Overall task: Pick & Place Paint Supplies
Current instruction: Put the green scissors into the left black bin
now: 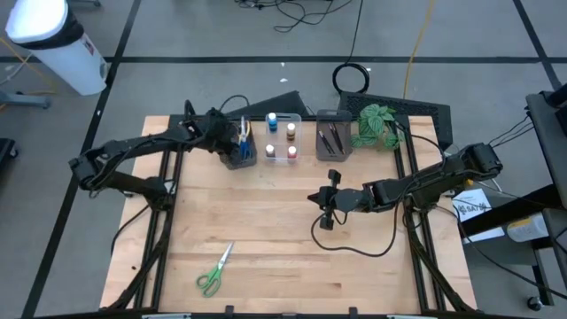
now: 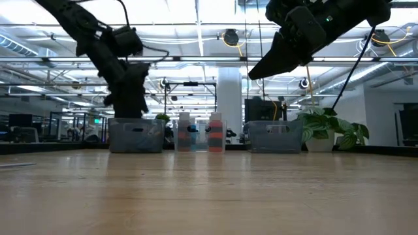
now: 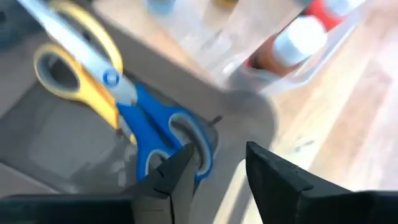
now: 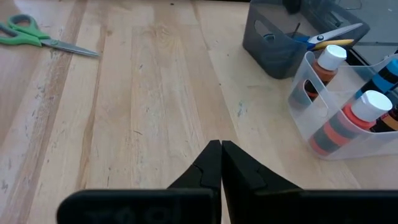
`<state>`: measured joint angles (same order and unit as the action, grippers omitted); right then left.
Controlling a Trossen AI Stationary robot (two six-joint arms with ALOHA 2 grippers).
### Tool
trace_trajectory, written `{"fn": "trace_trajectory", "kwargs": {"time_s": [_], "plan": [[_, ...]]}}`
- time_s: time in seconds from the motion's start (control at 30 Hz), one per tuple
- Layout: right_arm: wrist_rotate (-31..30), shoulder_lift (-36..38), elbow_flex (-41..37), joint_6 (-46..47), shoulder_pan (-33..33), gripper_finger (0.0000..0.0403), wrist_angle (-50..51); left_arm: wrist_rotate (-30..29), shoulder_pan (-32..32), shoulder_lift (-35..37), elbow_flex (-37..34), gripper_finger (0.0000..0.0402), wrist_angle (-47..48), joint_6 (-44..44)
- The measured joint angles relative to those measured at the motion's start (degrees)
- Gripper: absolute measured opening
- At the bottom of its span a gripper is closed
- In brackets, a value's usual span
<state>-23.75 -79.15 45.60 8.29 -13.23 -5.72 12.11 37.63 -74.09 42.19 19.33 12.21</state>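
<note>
1. Nearest the table's front edge, the green-handled scissors (image 1: 213, 273) are seen lying flat on the bare wood of the table (image 1: 266, 230), well apart from both grippers; they are judged to be the one supply not yet put away.
2. Farther in, over the middle of the table, the right gripper (image 1: 324, 206) is held clear above the wood with its fingers pressed together on nothing. It is taken to be waiting there so that the left arm's work at the bins is not crossed. In the right wrist view the green-handled scissors are seen far off toward the front corner, with open wood between.
3. At the back row, the left gripper (image 3: 219, 163) is poised just over the rim of the grey bin (image 1: 237, 152), its fingers apart and empty. The yellow-handled scissors (image 3: 78, 68) and blue-handled scissors (image 3: 163, 138) are seen standing in that bin, the blue handle just beside one fingertip. Whether it is touched cannot be told. The spread fingers are judged to suit a release just made.
4. Just beside it, the clear bin (image 1: 282, 138) holds the paint pots (image 1: 291, 128) upright.
5. Next along, a second grey bin (image 1: 333, 140) holds the thin dark brushes (image 1: 331, 137), lying flat.
6. Farthest right in that row, a leafy plant (image 1: 376, 124) stands
</note>
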Motion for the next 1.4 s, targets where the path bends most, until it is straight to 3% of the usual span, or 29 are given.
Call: {"fn": "trace_trajectory", "kwargs": {"time_s": [0.23,0.4,0.53,0.77,0.93,1.07,1.4], "plan": [[0.00,0.00,0.00,0.00,0.00,0.0000,0.02,6.09,-1.69,7.65,3.29,0.0158,9.87,2.09],[1.67,0.00,0.02,0.00,0.00,0.0000,0.02,11.85,-8.24,13.48,3.35,0.0159,20.12,7.36],[1.64,0.02,0.02,0.25,-0.35,0.0000,0.04,7.57,-20.39,17.01,1.79,0.0159,25.60,15.21],[1.57,0.02,0.02,1.40,-0.37,0.0000,0.44,-4.26,-49.74,19.27,-3.56,0.0159,18.61,37.46],[1.54,0.02,0.00,1.51,-0.37,0.0000,0.45,-12.97,-69.07,16.61,-5.13,0.0159,7.51,48.86],[1.53,0.02,-0.02,1.51,-0.37,0.0000,0.42,-18.31,-80.82,10.37,-5.15,0.0159,2.78,56.91],[1.53,0.02,-0.02,1.52,-0.37,0.0000,-0.07,-10.11,-92.17,-10.15,-5.17,0.0144,-7.77,65.22]]}}
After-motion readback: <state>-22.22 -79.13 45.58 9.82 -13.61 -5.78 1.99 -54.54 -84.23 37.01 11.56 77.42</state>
